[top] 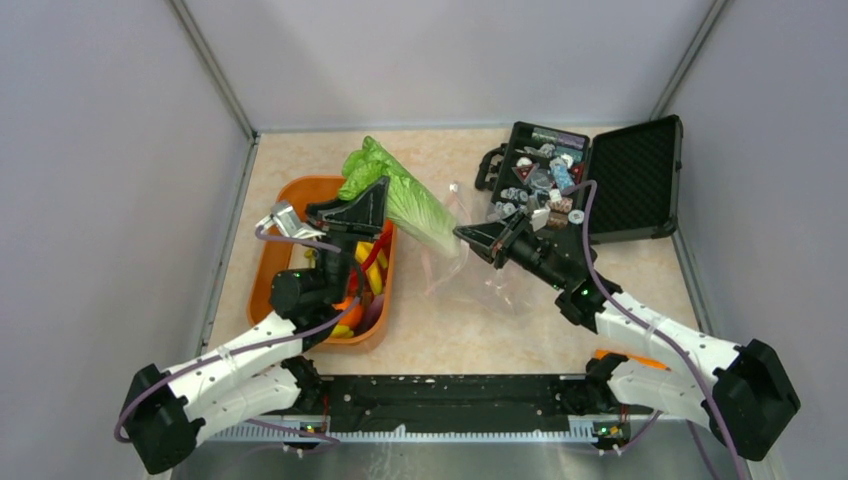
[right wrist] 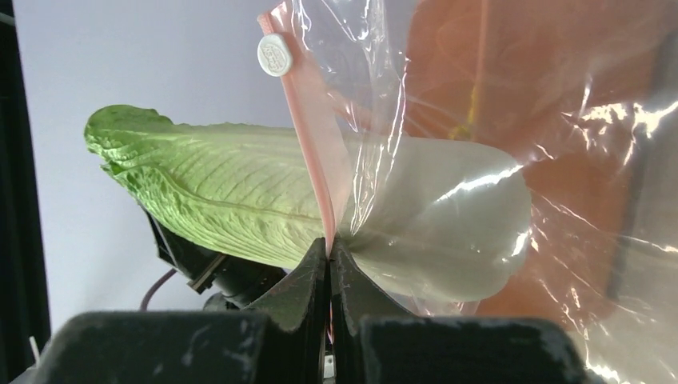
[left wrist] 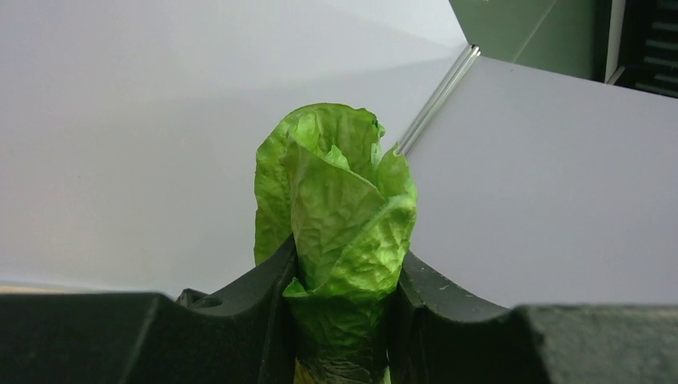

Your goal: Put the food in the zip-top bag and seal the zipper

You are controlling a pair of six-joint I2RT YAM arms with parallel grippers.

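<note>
My left gripper is shut on a toy lettuce with a green leafy top and pale stalk, held above the orange tub's far end. In the left wrist view the lettuce stands between the jaws. Its pale stalk end sits inside the mouth of the clear zip-top bag. My right gripper is shut on the bag's pink zipper strip, which carries a white slider. More food, yellow, red and orange pieces, lies in the tub.
The orange tub stands at the left. An open black hard case with small packets and chips stands at the back right. Grey walls close in on three sides.
</note>
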